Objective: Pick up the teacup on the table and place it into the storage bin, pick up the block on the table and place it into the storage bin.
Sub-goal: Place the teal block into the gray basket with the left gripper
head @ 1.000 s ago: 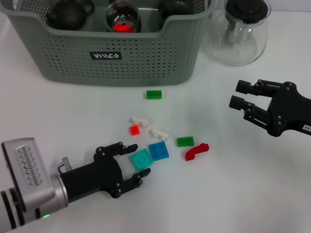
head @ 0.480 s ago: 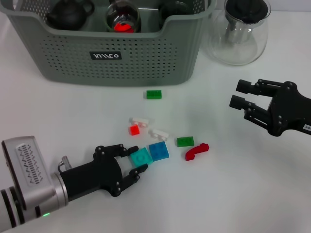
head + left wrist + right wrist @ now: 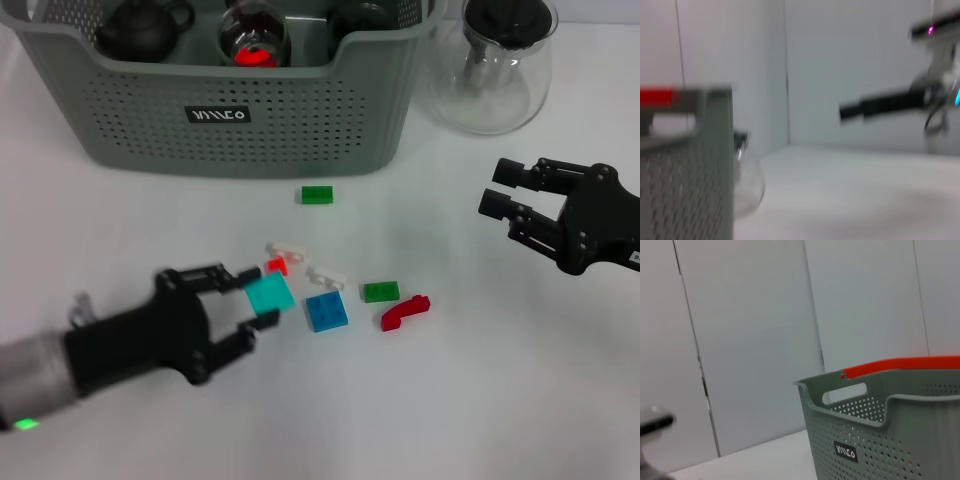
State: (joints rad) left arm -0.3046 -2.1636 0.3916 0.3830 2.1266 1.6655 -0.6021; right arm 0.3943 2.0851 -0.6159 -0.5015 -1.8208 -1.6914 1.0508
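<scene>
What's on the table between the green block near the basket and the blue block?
In the head view, between the green block and the blue block lie two small white pieces on the table.

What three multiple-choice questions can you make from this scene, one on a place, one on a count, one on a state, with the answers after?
1. Where is the teal block?
A. Between the left gripper's fingers
B. In the bin
C. Under the glass pot

2. How many green blocks lie on the table?
A. None
B. Two
C. Five

3. How is the right gripper?
A. Shut on the red block
B. Open, holding nothing
C. Inside the bin

Answers:
1 A, the head view shows the teal block pinched at the left gripper's tips, off the pile.
2 B, one green block lies near the bin, another beside the red block.
3 B, its fingers are spread apart over bare table near the glass pot.
</scene>
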